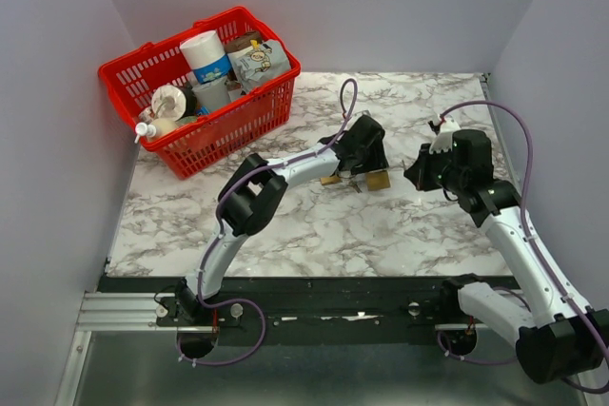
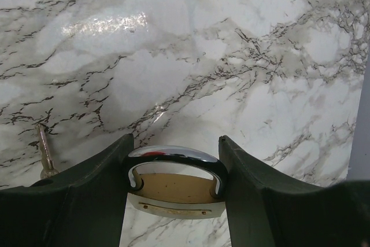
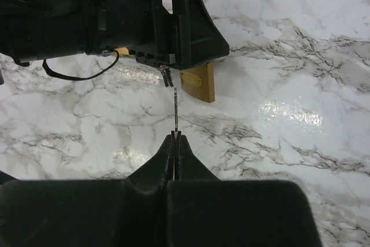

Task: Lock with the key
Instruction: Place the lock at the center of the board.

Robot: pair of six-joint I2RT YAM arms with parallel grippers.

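We see the left gripper clamped on the padlock. Its two dark fingers press the sides of the chrome shackle, and the brass body sits between them, nearer the palm. The padlock is held low over the marble bench, about mid-bench and toward the right. From the top view we cannot tell whether it touches the surface.

The right gripper is pinched tight on the key, which we see edge-on as a thin line running straight out from the fingertips. Its far end stops short of the left gripper and the brass body. It is not in the keyhole. The two grippers face each other closely.

In the left wrist view a slim metal blade shows beside one finger, and we cannot tell whether it is the same key.

A red basket of bottles and packets stands at the far left corner, well apart from both grippers.
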